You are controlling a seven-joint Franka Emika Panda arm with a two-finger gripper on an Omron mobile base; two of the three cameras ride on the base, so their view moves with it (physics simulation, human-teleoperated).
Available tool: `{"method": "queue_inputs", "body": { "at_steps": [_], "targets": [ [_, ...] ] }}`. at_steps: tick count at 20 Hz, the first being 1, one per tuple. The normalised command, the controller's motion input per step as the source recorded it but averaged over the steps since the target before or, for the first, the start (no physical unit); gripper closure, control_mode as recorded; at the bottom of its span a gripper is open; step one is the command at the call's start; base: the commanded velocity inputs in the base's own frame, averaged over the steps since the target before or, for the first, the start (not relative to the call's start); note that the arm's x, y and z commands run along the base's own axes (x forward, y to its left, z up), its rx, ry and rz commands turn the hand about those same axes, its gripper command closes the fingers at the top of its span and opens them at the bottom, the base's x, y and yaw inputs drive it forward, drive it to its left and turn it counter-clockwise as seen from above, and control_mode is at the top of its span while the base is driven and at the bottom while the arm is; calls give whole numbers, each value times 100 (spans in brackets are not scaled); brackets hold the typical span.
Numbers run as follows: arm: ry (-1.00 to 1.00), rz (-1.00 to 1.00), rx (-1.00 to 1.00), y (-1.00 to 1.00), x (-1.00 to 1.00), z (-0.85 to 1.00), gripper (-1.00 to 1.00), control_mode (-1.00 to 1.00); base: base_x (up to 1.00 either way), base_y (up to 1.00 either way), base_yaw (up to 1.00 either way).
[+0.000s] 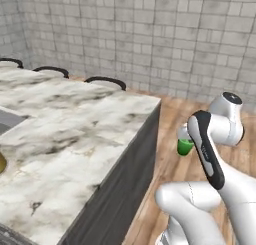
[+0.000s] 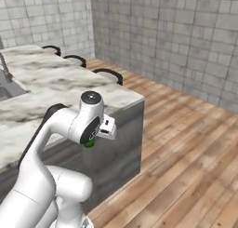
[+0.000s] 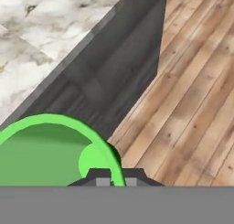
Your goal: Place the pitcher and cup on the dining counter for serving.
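A: Where do we have the cup (image 3: 50,150)?
B: We see it at the bottom left of the hand view, a bright green rim and hollow, with the gripper (image 3: 112,178) at its wall. The jaws are pinched on that rim, one dark tip (image 3: 101,177) inside the cup, the other outside.
A: And in the base views?
B: In the left base view the green cup (image 1: 185,147) shows at centre right, partly hidden behind the white arm (image 1: 220,129), out over the wooden floor (image 1: 175,114) and right of the dining counter (image 1: 75,129). In the right base view we catch just a green sliver (image 2: 89,144) under the wrist, lower left of centre.
A: The counter itself?
B: White marble with dark veining fills the left of both base views, dark grey cabinet sides below. Three dark-rimmed stool tops (image 1: 106,82) line its far edge.
A: The pitcher?
B: We see a yellowish patch (image 1: 2,163) at the left edge of the left base view; we cannot tell what it is.
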Motion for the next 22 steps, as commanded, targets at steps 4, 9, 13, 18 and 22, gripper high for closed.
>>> {"method": "queue_inputs", "body": {
  "at_steps": [4, 9, 13, 18, 22],
  "targets": [
    [0, 0, 0, 0, 0, 0, 100, 100, 100, -42, 68],
    [3, 24, 4, -32, 60, 12, 100, -100, 40, -23, 25],
    [23, 3, 0, 1, 100, 43, 100, -100, 0, 0, 0],
    [26, 0, 0, 22, 100, 28, 100, -100, 0, 0, 0],
    [24, 0, 3, 32, 100, 17, 100, -100, 0, 0, 0]
  ]
}}
